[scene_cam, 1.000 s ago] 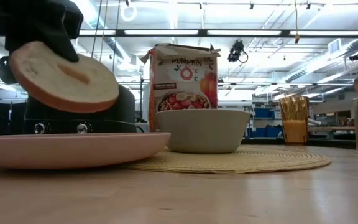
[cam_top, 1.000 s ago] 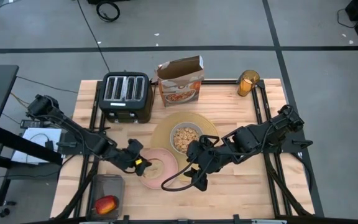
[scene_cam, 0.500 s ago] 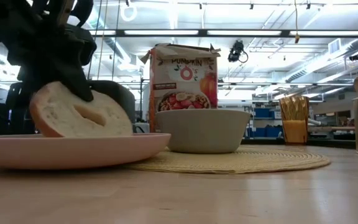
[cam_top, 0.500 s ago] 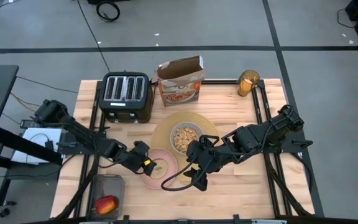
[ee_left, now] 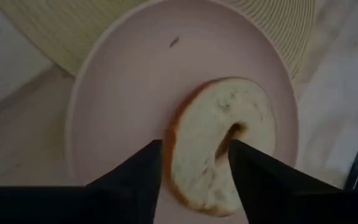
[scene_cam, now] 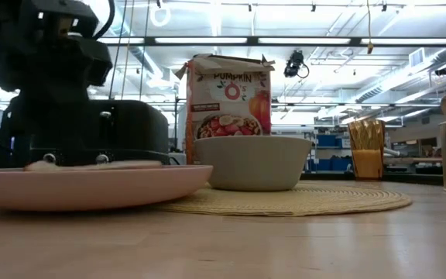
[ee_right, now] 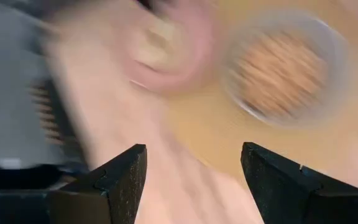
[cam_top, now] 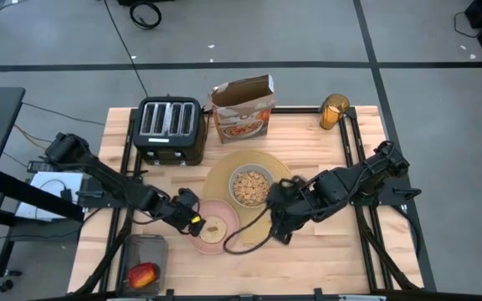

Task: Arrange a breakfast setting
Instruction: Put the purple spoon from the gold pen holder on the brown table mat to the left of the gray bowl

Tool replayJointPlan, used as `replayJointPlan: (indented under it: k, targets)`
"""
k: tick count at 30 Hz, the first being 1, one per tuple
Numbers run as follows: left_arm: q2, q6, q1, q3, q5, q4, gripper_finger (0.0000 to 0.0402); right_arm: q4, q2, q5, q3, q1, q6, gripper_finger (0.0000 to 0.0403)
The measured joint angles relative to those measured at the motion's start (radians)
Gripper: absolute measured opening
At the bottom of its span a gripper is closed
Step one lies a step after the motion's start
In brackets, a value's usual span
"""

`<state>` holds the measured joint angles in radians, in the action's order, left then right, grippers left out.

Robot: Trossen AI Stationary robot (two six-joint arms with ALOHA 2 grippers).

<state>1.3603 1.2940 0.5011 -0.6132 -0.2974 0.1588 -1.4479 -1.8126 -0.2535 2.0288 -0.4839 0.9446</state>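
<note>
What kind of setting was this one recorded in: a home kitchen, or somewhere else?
Most likely a lab or workshop, not a home. The low view looks past the cereal box into an open hall with strip lights and exposed ducts; from above, the wooden table stands on taped grey floor, with loose cables nearby.

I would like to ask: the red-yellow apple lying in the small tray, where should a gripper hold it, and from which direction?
Grip the apple across its rounded middle, coming straight down from above. It lies low inside the dark tray, whose walls would probably block a sideways approach, while its top is uncovered. The left gripper, open over the pink plate, looks nearest.
</note>
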Motion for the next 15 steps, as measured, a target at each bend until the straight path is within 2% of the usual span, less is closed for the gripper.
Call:
replayJointPlan:
  k: [2,5,7,12,15]
  targets:
    - [-0.040,-0.024,0.000,0.000,0.001,0.018,0.0204,-0.121,0.001,-0.006,-0.009,0.001,0.062,0.0266]
    - [-0.124,-0.066,0.000,0.000,-0.004,0.016,0.0212,-0.085,0.053,-0.006,-0.095,-0.005,0.103,0.0265]
    - [-0.180,-0.085,0.001,0.000,-0.028,0.007,0.0211,-0.099,0.100,0.001,-0.160,-0.007,0.191,0.0262]
    - [-0.299,-0.181,0.024,-0.001,-0.154,-0.034,0.0204,-0.122,0.222,0.041,-0.427,0.030,0.533,0.0250]
    - [-0.337,-0.265,0.023,-0.001,-0.176,-0.099,0.0204,-0.127,0.269,0.101,-0.575,0.058,0.604,0.0240]
